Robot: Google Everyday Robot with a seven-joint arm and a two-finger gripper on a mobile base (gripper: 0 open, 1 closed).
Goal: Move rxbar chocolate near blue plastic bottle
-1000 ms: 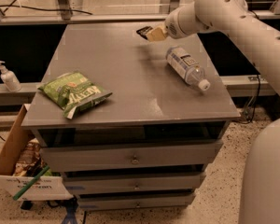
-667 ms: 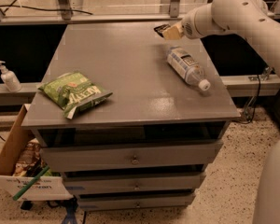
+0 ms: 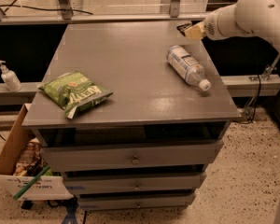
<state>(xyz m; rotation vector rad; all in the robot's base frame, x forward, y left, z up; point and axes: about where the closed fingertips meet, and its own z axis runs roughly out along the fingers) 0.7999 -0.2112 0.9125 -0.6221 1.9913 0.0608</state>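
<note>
The blue plastic bottle point(image 3: 187, 66) lies on its side at the right of the grey tabletop point(image 3: 130, 64), white cap toward the front right. My gripper point(image 3: 192, 31) is at the table's far right edge, just behind the bottle, held a little above the surface. It is shut on the rxbar chocolate point(image 3: 184, 28), a small flat black wrapper whose end sticks out to the left of the tan fingers point(image 3: 195, 32). The bar hangs roughly a hand's width behind the bottle's base.
A large green chip bag point(image 3: 75, 93) lies at the front left of the table. A white pump bottle point(image 3: 9, 76) stands on a ledge to the left. A cardboard box point(image 3: 23, 167) sits on the floor at the lower left. Drawers point(image 3: 133, 158) are below the tabletop.
My arm has swung to the right and pulled back with the bar in the gripper, from over the table's far right area to its right edge. The bottle and bag have not moved.
</note>
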